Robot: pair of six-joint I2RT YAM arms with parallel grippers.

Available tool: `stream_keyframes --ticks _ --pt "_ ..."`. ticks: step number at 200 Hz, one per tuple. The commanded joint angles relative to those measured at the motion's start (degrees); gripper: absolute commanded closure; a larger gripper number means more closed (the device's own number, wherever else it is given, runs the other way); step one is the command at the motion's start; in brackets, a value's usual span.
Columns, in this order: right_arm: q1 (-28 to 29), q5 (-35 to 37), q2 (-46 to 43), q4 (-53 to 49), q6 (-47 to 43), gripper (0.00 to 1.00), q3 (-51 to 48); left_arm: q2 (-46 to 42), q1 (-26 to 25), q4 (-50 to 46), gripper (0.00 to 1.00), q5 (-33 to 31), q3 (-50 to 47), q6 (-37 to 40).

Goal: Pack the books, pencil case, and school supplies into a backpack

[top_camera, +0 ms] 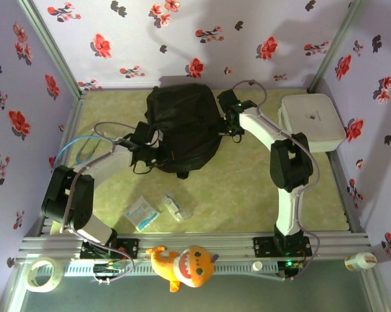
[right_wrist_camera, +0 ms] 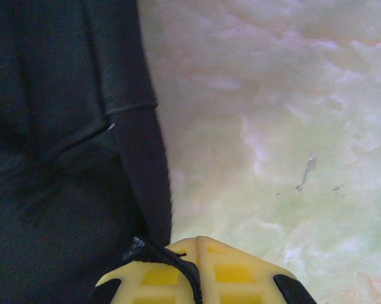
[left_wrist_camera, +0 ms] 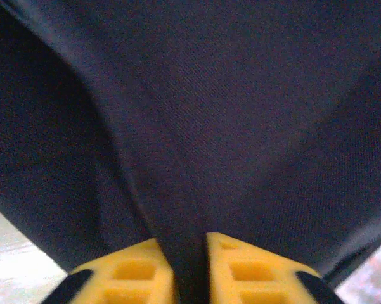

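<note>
The backpack (top_camera: pixel 182 127) lies at the far middle of the worktop (top_camera: pixel 260 195), a tool at each flank. The left tool (left_wrist_camera: pixel 190 244) grasps a raised ridge of its black fabric, fingers slightly apart around it. The right tool (right_wrist_camera: pixel 196 242) is clenched on a thin black strap at the bag's right side.

The step looks like spreading the bag's mouth before anything goes in. Next, one tool would have to let go and fetch the pencil case (top_camera: pixel 175 207), which lies near the front edge beside a pale packet (top_camera: pixel 142 213).

The overhead view gives this layout. The wrist views alone show the pinched fabric.
</note>
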Motion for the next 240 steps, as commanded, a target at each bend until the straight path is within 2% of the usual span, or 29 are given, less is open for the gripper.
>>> stream_keyframes --ticks 1,35,81,98,131,199,240 --pt "-0.69 -9.7 -5.94 5.5 -3.39 1.0 -2.97 -1.72 -1.51 -7.29 0.71 0.79 5.21 5.11" --pt "-0.63 -13.32 -8.65 7.35 -2.49 1.0 -6.39 -0.05 -3.24 -10.52 0.58 -1.36 10.57 8.55" --pt "-0.69 -14.76 -9.56 7.75 -2.17 1.0 -7.46 3.31 -5.87 -12.55 0.51 -2.35 18.17 11.38" --pt "-0.85 -15.09 -10.06 8.44 -1.86 1.0 -7.94 4.07 -6.58 -8.93 0.49 -2.06 18.78 10.63" --pt "-1.52 -16.13 -10.73 9.46 -0.94 1.0 -8.52 11.43 -10.11 -1.94 0.48 3.29 22.82 11.12" --pt "-3.27 -18.76 -12.4 11.3 0.42 1.0 -11.05 24.79 -12.9 -1.79 0.54 5.76 34.49 16.5" --pt "-3.95 -18.37 -12.15 12.22 1.57 1.0 -11.55 27.8 -13.22 -3.2 0.82 2.8 36.3 17.79"
